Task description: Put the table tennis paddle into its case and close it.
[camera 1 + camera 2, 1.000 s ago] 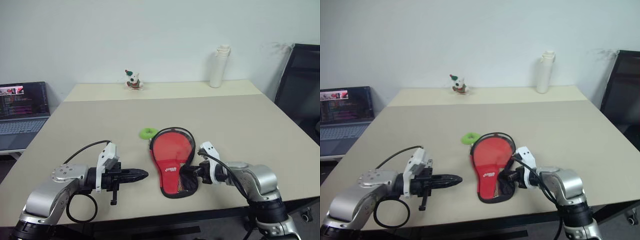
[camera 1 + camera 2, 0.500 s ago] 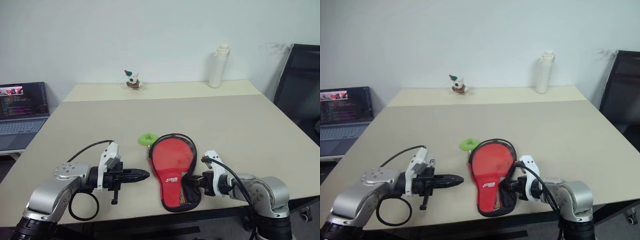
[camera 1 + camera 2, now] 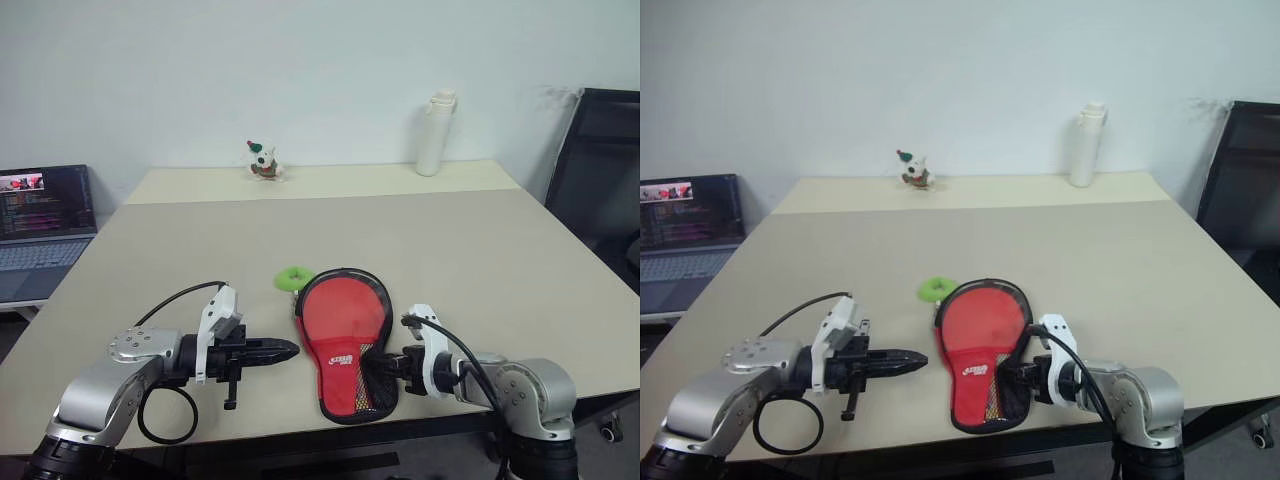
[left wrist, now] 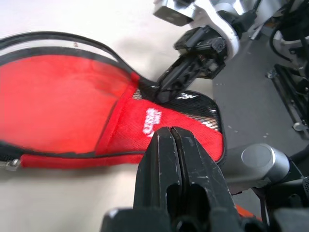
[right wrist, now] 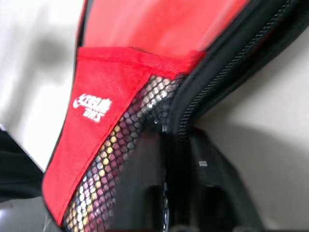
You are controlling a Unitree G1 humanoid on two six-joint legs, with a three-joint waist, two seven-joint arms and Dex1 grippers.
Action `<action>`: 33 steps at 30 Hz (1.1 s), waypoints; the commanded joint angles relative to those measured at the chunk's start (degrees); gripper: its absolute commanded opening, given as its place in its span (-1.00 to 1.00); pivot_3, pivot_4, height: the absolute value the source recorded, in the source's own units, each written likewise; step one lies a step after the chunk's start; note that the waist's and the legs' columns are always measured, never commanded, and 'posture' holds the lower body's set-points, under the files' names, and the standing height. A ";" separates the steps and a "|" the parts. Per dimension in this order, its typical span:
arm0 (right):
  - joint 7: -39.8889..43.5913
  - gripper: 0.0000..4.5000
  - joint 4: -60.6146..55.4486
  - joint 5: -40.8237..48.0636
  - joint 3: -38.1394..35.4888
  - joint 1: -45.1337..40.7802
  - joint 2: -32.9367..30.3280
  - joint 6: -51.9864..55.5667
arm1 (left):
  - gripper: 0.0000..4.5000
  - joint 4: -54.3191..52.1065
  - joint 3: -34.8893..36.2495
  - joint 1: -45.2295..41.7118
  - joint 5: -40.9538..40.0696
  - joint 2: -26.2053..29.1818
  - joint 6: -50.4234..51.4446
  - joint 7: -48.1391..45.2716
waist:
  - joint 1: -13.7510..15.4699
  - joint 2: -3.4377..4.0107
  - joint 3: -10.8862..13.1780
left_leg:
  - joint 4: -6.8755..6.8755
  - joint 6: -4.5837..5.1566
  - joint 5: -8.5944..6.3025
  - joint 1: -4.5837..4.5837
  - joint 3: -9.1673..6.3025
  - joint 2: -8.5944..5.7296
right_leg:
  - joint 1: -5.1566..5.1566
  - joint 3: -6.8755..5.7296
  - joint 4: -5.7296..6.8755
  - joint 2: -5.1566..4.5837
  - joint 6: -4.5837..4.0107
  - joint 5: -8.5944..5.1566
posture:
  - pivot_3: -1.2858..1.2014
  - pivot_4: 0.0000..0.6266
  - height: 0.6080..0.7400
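Note:
The case (image 3: 340, 320) lies flat near the table's front edge, red side up with a white logo, black mesh (image 5: 120, 150) at its narrow end and a black zipper rim (image 4: 58, 41). The paddle is hidden; I cannot tell its face from the red cloth. My right gripper (image 3: 378, 364) sits at the narrow end's right side. Its fingers (image 5: 212, 188) stand slightly apart, and the rim runs into the gap between them. My left gripper (image 3: 290, 349) hovers shut just left of the case, pointing at it without touching.
A green ring (image 3: 294, 278) lies just beyond the case's round end. A small toy figure (image 3: 263, 160) and a white bottle (image 3: 433, 133) stand at the table's (image 3: 480, 250) far edge. A laptop (image 3: 40, 220) sits off to the left and a black chair (image 3: 600, 170) to the right.
The case's rim at the round end stood up a little and now lies flatter. My right forearm has sunk toward the table's front edge. The left arm has kept still.

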 commanded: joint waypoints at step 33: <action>6.36 0.99 6.32 -2.85 17.59 -8.31 -9.12 -36.39 | 0.99 41.69 -2.33 -31.82 19.07 -17.29 -5.39 25.81 | 1.40 -0.07 -0.03 | 0.15 -0.05 -0.04 -0.13 0.03 -0.12 | -0.01 -0.11 -0.02 0.04 -0.03 0.05 | 0.03 -0.52 1.00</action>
